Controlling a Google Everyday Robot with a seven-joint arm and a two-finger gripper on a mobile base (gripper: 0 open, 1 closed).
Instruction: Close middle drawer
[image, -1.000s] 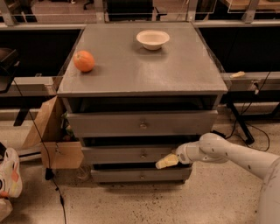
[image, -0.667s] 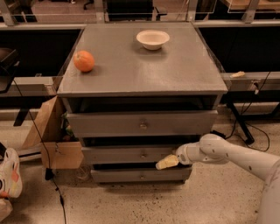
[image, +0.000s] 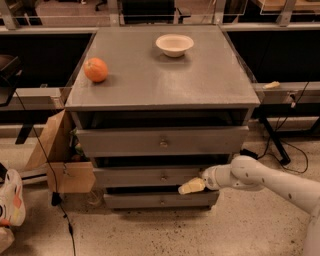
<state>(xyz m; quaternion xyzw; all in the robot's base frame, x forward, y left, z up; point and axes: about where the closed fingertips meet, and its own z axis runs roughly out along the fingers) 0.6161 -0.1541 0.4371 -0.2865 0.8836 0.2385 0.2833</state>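
The middle drawer (image: 145, 176) is the second of three grey drawers in the cabinet, with a low flat front and a small round knob (image: 163, 177). Its front stands slightly forward of the cabinet body, behind the line of the top drawer's front. My gripper (image: 190, 186) comes in from the right on a white arm. Its pale tip rests against the right part of the middle drawer's front, near its lower edge, right of the knob.
The top drawer (image: 160, 141) has a taller front and the bottom drawer (image: 160, 200) sits just below my gripper. An orange (image: 95, 69) and a white bowl (image: 174, 44) are on the cabinet top (image: 200, 80). A cardboard box (image: 62, 160) stands to the left; cables lie on the floor.
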